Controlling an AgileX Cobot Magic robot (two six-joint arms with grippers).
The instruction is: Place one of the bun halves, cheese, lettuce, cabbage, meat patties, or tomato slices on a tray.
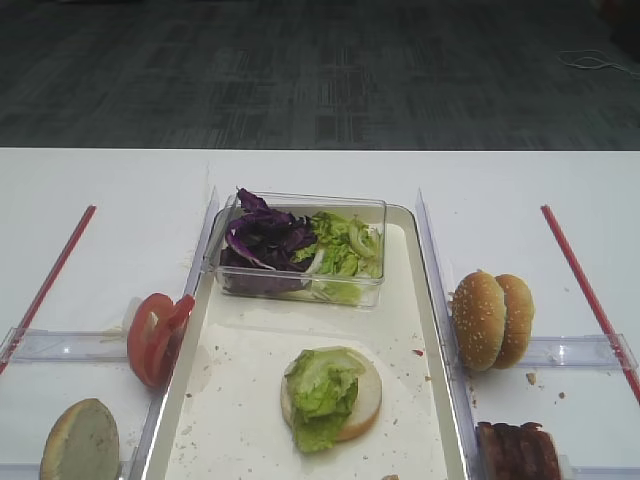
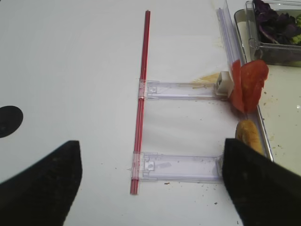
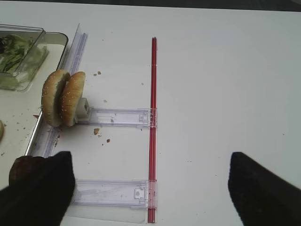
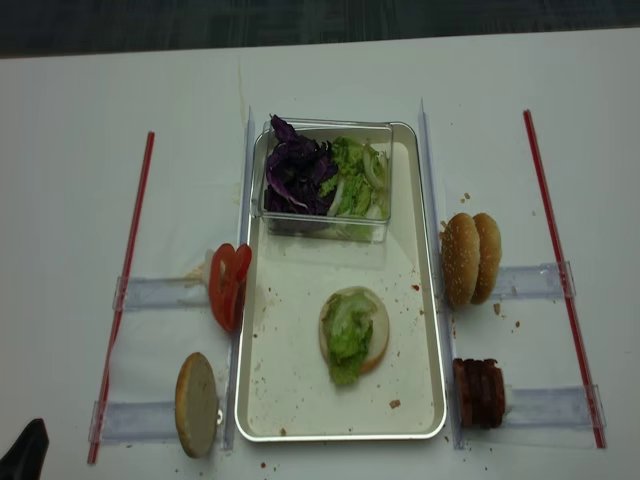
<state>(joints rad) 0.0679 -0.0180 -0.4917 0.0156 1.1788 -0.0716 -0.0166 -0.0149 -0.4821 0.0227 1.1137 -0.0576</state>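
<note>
Broadly, the white surface (image 4: 330, 80) carries the tray (image 4: 420, 400) at its middle, well to the left of the right end effector (image 3: 150, 188) and well to the right of the left end effector (image 2: 150, 183). Both end effectors hover high over the surface near its front edge, each seen as two dark fingers in its own wrist view. The right end effector stands wide apart and holds nothing; the left end effector's fingers are likewise spread wide with nothing held between them. Ahead and left of the right end effector, a clear tub (image 4: 325, 225) sits at the tray's far end, with cabbage (image 4: 297, 175) on its left and lettuce (image 4: 352, 180) on its right. Nearer, a bun half (image 4: 375, 330) lies flat on the tray with a lettuce leaf (image 4: 347, 340) on it. Two seeded buns (image 3: 62, 98) stand on edge just ahead-left of the right end effector, and meat patties (image 3: 22, 168) sit well below its left finger. Tomato slices (image 2: 249, 84) stand ahead-right of the left end effector, with another bun half (image 2: 248, 135) well below its right finger. Red strips (image 3: 153, 127) and clear holders (image 3: 120, 117) lie between the fingers.
</note>
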